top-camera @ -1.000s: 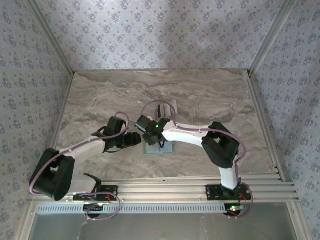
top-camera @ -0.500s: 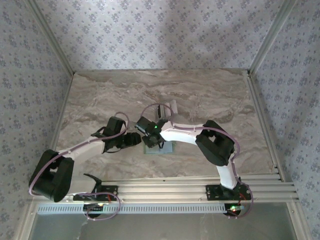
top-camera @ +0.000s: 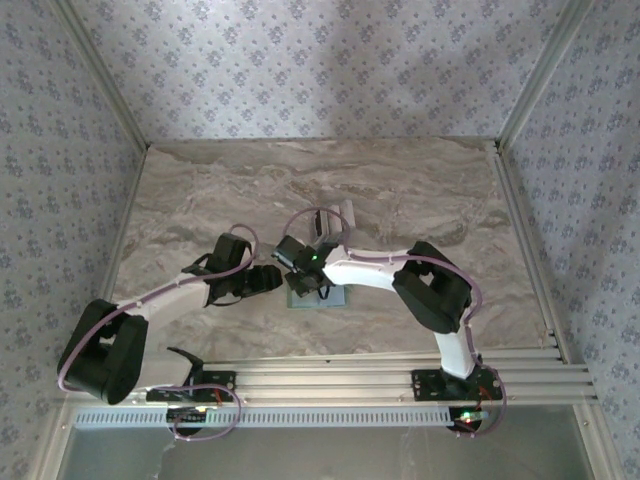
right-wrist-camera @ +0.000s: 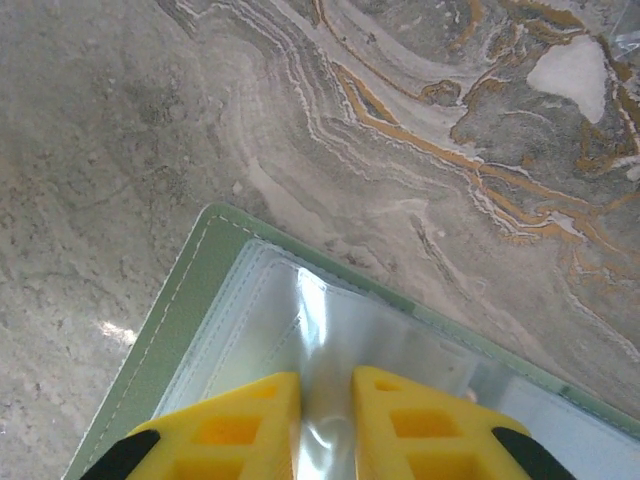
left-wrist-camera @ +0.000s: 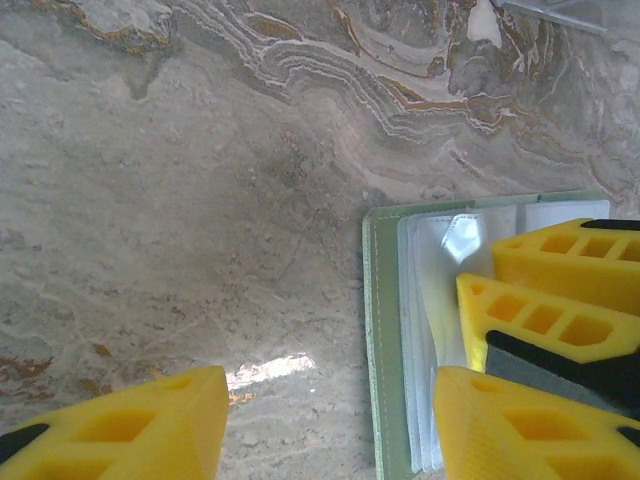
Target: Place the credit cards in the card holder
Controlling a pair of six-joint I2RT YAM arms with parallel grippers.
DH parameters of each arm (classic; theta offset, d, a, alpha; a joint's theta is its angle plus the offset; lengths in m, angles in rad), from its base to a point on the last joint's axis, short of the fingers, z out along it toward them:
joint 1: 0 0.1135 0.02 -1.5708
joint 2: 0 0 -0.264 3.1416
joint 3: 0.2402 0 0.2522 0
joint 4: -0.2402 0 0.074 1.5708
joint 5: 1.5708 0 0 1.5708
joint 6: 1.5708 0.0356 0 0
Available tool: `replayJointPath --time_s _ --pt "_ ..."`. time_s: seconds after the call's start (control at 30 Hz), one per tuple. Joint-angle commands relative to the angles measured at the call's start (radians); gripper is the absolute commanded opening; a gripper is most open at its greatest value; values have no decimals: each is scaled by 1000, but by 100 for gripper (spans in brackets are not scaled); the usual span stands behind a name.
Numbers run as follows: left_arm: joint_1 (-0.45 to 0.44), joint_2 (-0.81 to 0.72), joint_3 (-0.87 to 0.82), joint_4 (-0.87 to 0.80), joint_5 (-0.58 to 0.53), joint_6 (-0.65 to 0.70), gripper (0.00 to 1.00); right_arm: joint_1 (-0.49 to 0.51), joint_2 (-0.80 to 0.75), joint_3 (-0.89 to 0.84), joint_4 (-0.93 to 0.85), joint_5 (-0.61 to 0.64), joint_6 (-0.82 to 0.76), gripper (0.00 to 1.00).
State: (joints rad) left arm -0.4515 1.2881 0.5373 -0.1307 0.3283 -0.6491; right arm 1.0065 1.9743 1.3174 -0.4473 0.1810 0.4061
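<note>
Right tool (right-wrist-camera: 325,388) narrowed | card holder (right-wrist-camera: 185,300) beneath it, clear sleeve (right-wrist-camera: 335,320) not yet pinched

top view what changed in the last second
The right arm swung slightly left, its elbow drawing in toward the centre, with the right gripper over the holder. Its fingers are now closing on the clear sleeve. The left arm, the open left gripper and the holder stayed put.
</note>
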Motion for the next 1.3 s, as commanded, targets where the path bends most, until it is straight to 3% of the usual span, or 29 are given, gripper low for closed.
replayJointPath --time_s 0.0,0.37,0.7,0.87,1.27 --pt "5 -21 -6 -9 3 -3 57 6 26 -57 -53 -7 17 18" --pt "-85 9 46 -4 -18 -10 53 -31 -73 -104 10 -104 17 0" --pt "-151 30 140 -39 -38 -45 28 -87 -128 -190 98 -214 2 0" --pt "-159 97 167 17 15 -77 15 -115 -162 -238 151 -276 19 0" --pt "-204 243 231 80 35 -111 10 -147 -179 -263 172 -324 18 0"
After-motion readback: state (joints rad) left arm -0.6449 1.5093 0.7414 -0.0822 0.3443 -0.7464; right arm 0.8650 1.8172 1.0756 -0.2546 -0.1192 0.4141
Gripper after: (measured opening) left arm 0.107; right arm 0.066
